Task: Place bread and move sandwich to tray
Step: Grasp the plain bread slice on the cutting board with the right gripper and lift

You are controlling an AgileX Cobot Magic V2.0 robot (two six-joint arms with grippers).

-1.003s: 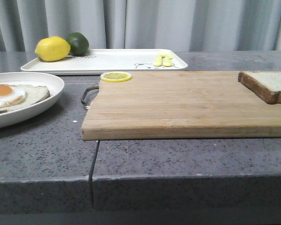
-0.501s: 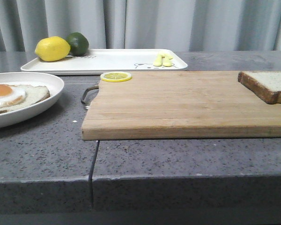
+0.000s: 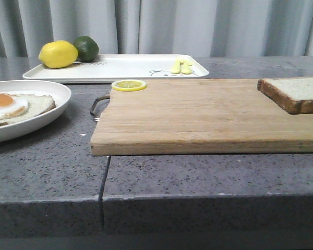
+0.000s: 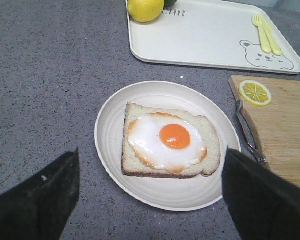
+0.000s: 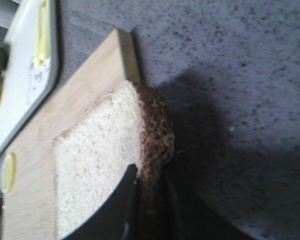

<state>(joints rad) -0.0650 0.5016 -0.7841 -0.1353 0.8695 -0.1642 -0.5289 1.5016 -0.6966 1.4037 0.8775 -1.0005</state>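
On the wooden cutting board (image 3: 208, 114), our right hand (image 5: 140, 210) pinches the pale seeded brown-crusted bread slice (image 5: 97, 165); our left hand (image 4: 150, 192) hangs wide open, empty, over the egg-topped slice on its round white plate (image 4: 115, 165)

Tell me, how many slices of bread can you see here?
2. One slice lies under the fried egg on the white plate; the other sits on the cutting board's right end. None seem hidden.

A wooden cutting board (image 3: 208, 114) fills the middle — a lemon slice (image 3: 129, 85) at its ten-o'clock corner. Further toward eleven sit a lemon (image 3: 58, 54) and avocado (image 3: 87, 48), touching — yellow cutlery (image 3: 181, 66) near twelve.
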